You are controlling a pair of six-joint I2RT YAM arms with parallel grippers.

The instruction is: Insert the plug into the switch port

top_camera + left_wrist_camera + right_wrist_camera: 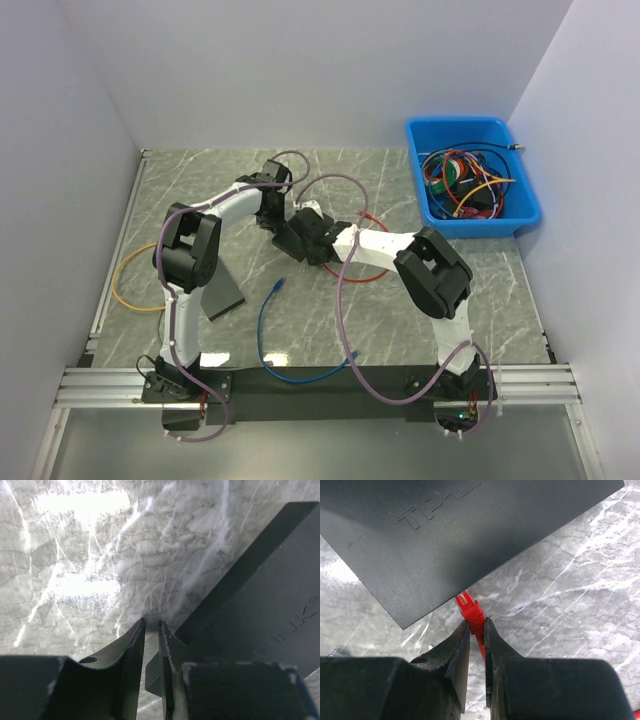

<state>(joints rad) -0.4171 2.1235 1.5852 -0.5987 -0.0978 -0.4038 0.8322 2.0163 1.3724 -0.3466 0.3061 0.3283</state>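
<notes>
The black switch [445, 535] fills the top of the right wrist view, with raised lettering on its lid. My right gripper [476, 621] is shut on the ribbed boot of the red plug [472, 611]. The plug's tip meets the switch's near edge and is partly hidden under it. In the top view the switch [288, 242] lies mid-table between both grippers, and the red cable [372, 222] loops to the right. My left gripper [151, 622] has its jaws nearly together with nothing between them. It stands at the switch's left corner [270, 610].
A blue bin [520, 215] of tangled cables stands at the back right. A blue cable [268, 335] lies at the front middle and a yellow cable [125, 285] at the left. A dark grey slab [225, 290] lies by the left arm.
</notes>
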